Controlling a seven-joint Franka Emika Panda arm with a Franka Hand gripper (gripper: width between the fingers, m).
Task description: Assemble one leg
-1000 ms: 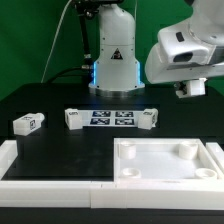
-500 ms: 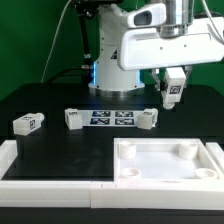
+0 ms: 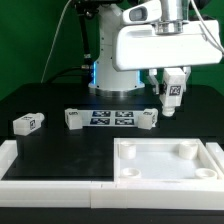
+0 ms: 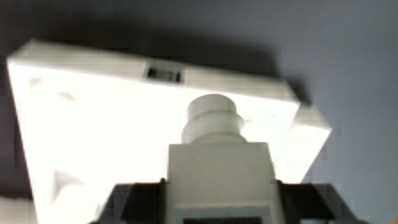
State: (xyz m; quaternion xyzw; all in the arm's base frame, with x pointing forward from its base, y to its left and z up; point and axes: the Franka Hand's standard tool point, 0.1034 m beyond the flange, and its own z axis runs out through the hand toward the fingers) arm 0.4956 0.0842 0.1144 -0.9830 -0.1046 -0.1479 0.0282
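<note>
Though illegible, tag (image 3: pixel 171 91) on leg (image 3: pixel 170 101) in claw (image 3: pixel 171 88)

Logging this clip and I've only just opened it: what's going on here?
The arm's gripper is shut on one leg, holding it in the air. In the wrist view the leg's tip points toward the large white square piece, which has no leg fitted yet. The other legs lie on the black table: one at the exterior view's left, two at the ends of the marker board.
</note>
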